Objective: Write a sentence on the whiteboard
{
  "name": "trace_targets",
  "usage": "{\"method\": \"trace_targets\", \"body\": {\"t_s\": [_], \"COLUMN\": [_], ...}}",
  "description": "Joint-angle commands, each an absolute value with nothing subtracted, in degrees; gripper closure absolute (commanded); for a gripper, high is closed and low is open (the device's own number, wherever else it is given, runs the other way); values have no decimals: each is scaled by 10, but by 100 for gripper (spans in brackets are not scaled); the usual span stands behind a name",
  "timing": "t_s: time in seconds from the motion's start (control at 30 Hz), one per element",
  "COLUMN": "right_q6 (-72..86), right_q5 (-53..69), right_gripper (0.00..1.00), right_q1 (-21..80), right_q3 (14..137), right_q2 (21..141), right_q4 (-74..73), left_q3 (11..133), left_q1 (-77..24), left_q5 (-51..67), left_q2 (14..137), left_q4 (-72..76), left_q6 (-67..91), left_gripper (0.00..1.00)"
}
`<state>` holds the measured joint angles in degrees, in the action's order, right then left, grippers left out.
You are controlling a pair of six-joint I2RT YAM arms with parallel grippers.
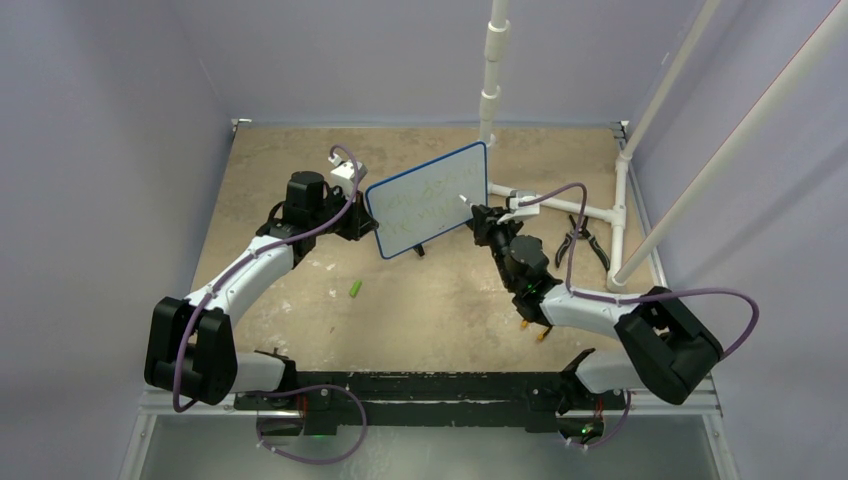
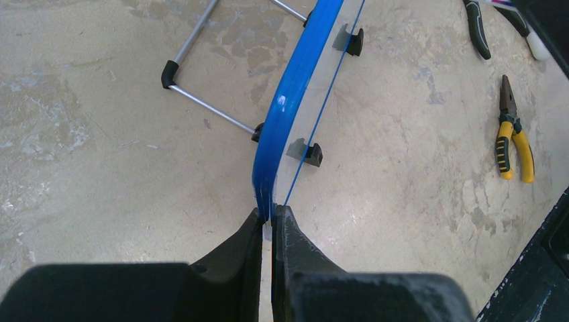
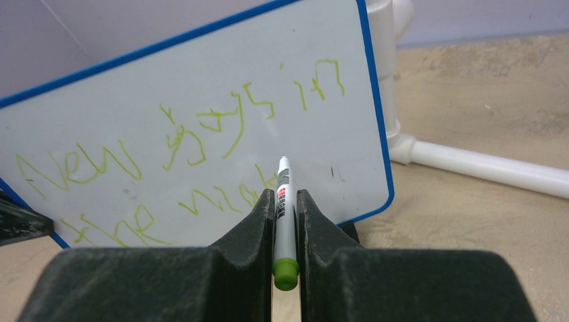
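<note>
1. The left gripper (image 2: 270, 218) is clamped on the blue-framed edge of the whiteboard (image 2: 288, 100); its jaws pinch the thin rim with no gap showing; the board runs straight ahead of the fingers, standing on edge on its black feet (image 2: 308, 153).
2. The right gripper (image 3: 285, 198) is closed on a marker (image 3: 284, 208), gripped mid-barrel with the green end towards the wrist and the tip pointing forward at the board face.
3. The sentence (image 3: 184, 141) lies in two rows of thin green script directly ahead of the right fingers; the lower row ends just left of the marker tip; whether the tip touches the surface I cannot tell.
4. Judged from that, the writing looks well along, with the lower row unfinished or just ending.
5. Handling, as a judgement: the board looks light, stiff and thin, with a slick face; on such small feet it would likely slide or tip under pen pressure, so a brace at the rim, as the left fingers have it, is the sensible hold; grip the frame, not the written face.
6. The marker is slim and smooth; it may pivot between the pads if pressed hard, so light strokes suit it.
7. Yellow-handled pliers (image 2: 513, 134) lie on the table well to the right of the left fingers; a small green cap (image 1: 355, 288) lies nearer the arm bases.
</note>
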<state>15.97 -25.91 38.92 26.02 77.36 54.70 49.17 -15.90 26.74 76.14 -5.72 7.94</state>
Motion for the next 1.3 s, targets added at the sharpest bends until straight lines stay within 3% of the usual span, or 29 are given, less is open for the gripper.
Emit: {"method": "trace_targets", "body": {"t_s": [0.0,0.73,0.97,1.0,1.17,1.23,1.27], "right_q6": [152,140,139,140,145,138,135], "right_q5": [-255,-233,-244,-246,-255,-260,-261], "right_gripper": [100,100,100,100,100,100,100], "right_q1": [388,387,388,387,387,386,386], "right_q3": [268,304,277,268,230,222,217], "right_q2": [765,830,783,769,692,662,646], "right_q4": [576,604,606,605,580,569,564], "left_q3": [501,502,505,507,519,530,541], "left_q1": [-161,-161,-161,-161,-160,-160,-160], "left_q5": [271,271,269,262,206,198,193], "left_q2": [749,752,749,745,711,693,688], "left_q4": [-45,-46,-52,-57,-79,-81,-86], "left_q6": [84,82,79,76,63,65,62], "left_gripper": [100,100,100,96,53,25,18]}}
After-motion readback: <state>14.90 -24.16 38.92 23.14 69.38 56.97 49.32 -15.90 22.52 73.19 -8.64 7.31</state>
